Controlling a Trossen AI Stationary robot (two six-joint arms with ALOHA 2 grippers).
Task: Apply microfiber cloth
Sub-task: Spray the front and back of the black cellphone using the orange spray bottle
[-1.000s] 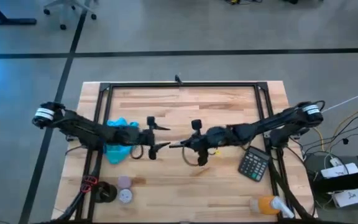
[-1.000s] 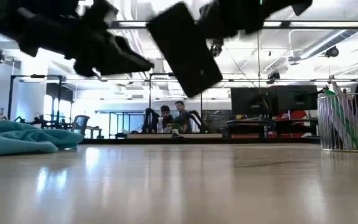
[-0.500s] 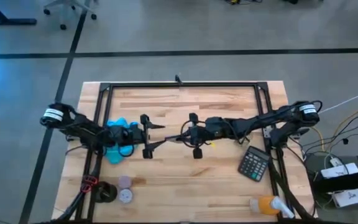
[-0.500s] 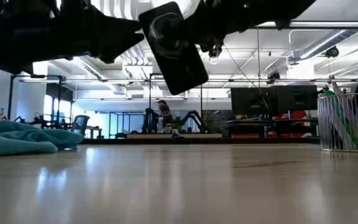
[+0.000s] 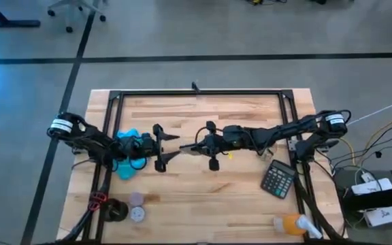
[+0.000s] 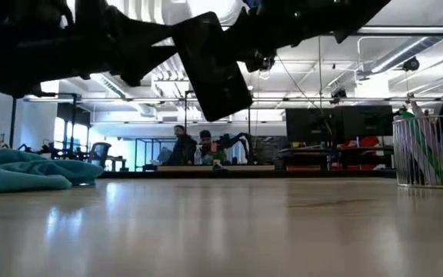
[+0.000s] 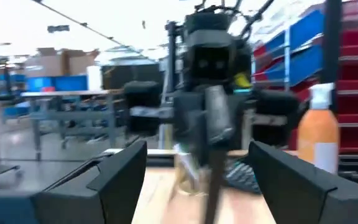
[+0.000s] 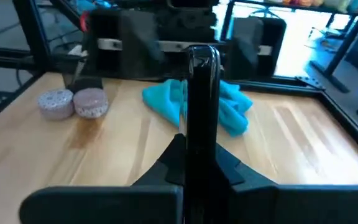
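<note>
While the right gripper (image 5: 209, 144), jaws clamped on the black phone (image 6: 210, 65), has advanced toward mid-bench, the left gripper (image 5: 160, 147) has drawn back, jaws apart; the microfiber cloth (image 5: 129, 151) lies beneath the left arm, not yet applied.

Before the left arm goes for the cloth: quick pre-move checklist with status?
1. Black rectangular phone held edge-on in the right gripper, above the table: ok.
2. Left gripper open and empty: ok.
3. Wrinkly turquoise microfiber cloth lying on the wooden table, not yet picked up: ok.
4. Cloth reachable: it lies under the left arm, behind the gripper's fingers, so the arm must pull back first: not ok.
5. Gap between the two grippers at mid-table: the tips look close in the high view: cannot tell.
6. Phone screen facing the left arm: cannot tell.
</note>
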